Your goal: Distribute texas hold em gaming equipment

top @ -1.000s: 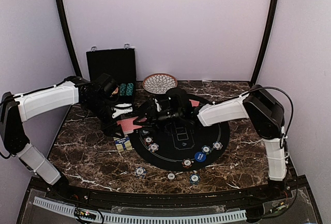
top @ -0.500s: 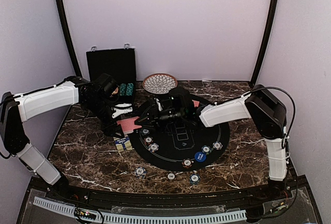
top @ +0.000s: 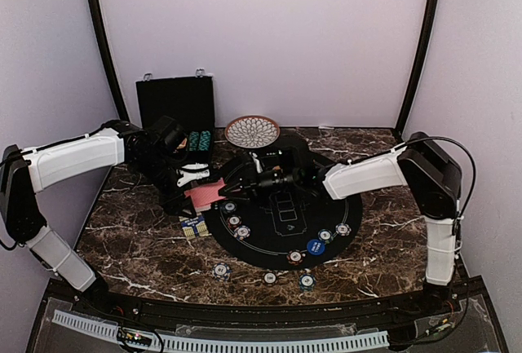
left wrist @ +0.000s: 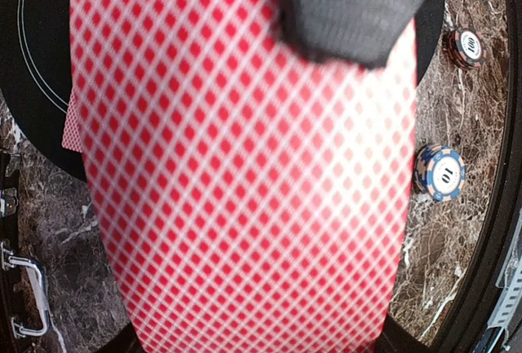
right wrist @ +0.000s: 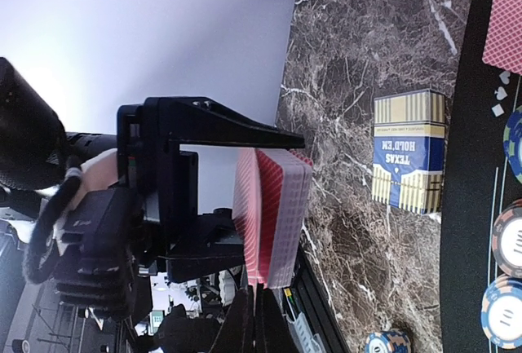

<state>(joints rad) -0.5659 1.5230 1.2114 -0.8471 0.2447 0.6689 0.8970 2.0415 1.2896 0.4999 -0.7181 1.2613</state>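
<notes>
While the left claw point(top: 198, 180) clamps the red-backed card deck point(top: 204, 195) above the desk point(top: 130, 222), the right claw point(top: 234, 185) faces it, probably to draw a card; I cannot tell whether its jaws are apart.

Left wrist: the deck fills the view, with one finger point(left wrist: 351, 11) pressing its back.

Right wrist: the deck's edge is turned toward this camera, above the Texas Hold'em box point(right wrist: 409, 151).

A marble table point(top: 139, 239) carries a round black mat point(top: 269, 243) at its middle. A black case point(top: 176, 102) stands open at the back left, upright against the lilac wall point(top: 269, 35), with a patterned dish point(top: 252, 131) just to its right. A small yellow-and-blue box point(top: 193, 226), seemingly a card box, lies just beside the mat's left edge.
</notes>
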